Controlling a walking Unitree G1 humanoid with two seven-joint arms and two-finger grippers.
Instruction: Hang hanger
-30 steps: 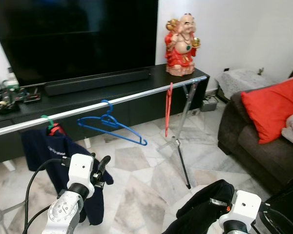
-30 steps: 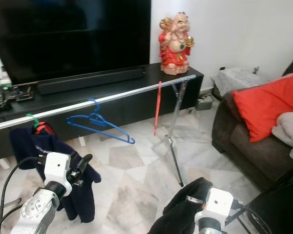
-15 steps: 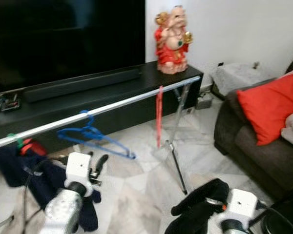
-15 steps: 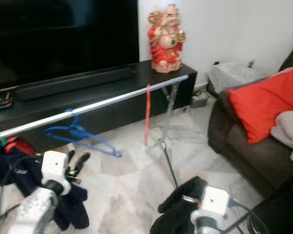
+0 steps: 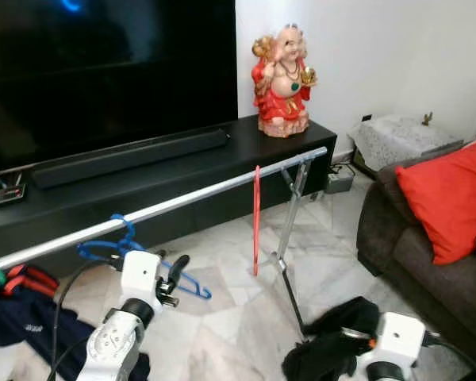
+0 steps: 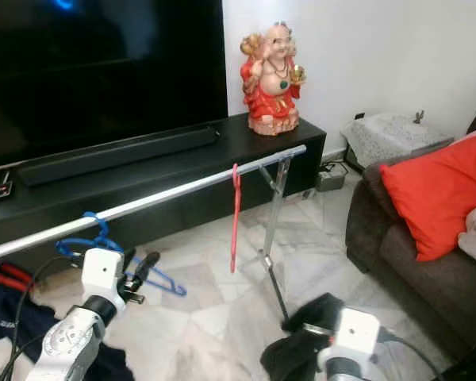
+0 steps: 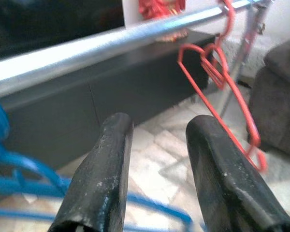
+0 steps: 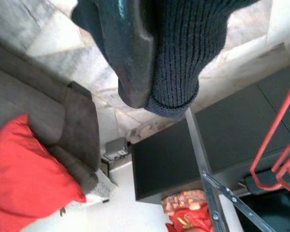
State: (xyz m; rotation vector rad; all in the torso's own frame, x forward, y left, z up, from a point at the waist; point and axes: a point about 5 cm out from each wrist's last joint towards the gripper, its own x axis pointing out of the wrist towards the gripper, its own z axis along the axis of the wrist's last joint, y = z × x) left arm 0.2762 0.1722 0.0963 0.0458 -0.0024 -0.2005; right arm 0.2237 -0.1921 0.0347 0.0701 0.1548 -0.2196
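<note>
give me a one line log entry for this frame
left gripper: open, near rail | right gripper: shut on dark garment | red hanger, blue hanger: hung

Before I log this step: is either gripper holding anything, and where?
The right gripper pinches a dark knit garment near its cuffed edge; the left gripper is open, holding nothing.

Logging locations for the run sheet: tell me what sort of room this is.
Most likely a home living room: a big television above a black TV console, a dark sofa with a red cushion, and a clothes rail on the marble floor.
</note>
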